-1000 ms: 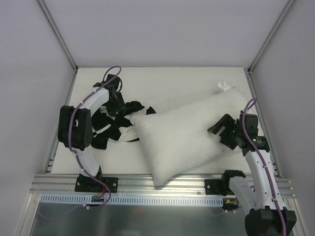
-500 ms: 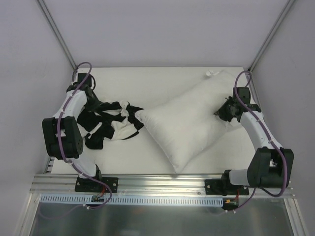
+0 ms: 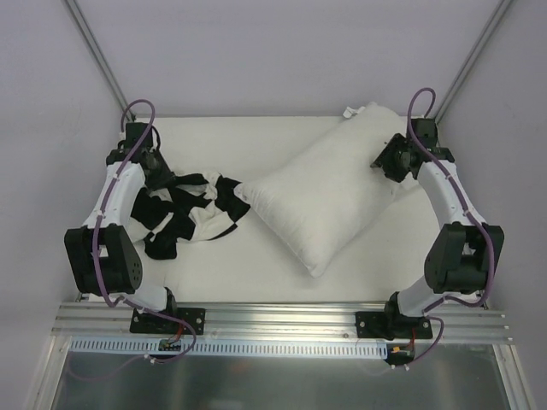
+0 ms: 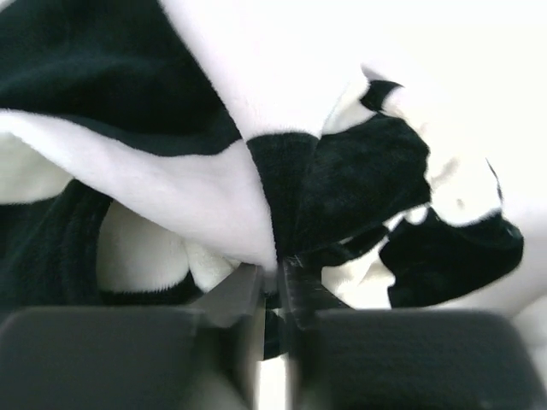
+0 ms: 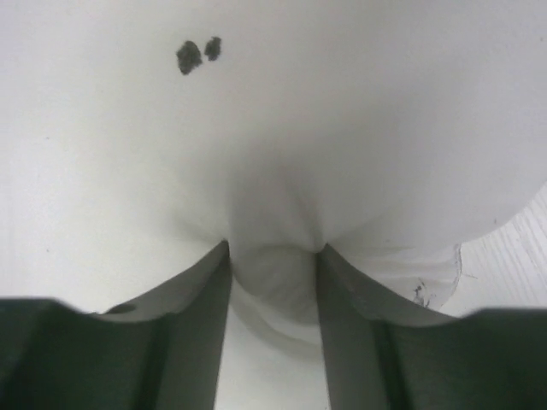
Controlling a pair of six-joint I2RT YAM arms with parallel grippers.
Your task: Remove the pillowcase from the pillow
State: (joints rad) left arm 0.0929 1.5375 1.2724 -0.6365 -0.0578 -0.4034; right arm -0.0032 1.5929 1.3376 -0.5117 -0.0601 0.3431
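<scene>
Lying slantwise on the white bench [image 3: 256, 137], the plump white stuffed pillow [image 3: 329, 201] reaches from the far right corner toward the near edge in the top view. It lies just beside the crumpled black-and-white checkered fabric pillowcase [image 3: 188, 213], which is by the left edge.

Left wrist view: the left gripper [image 4: 275, 286] is pinching a fold of that fabric.

Right wrist view: the right gripper [image 5: 273, 265] is pinching a bunch of pillow.

My jaws are squeezed on a soft bump of the white pillow [image 5: 359, 128], one on each side of it. The pillow fills almost all I can see. Two little dark spots [image 5: 198, 54] sit on it, up and to the left. A bit of the bench [image 5: 513, 265] shows at the right.
</scene>
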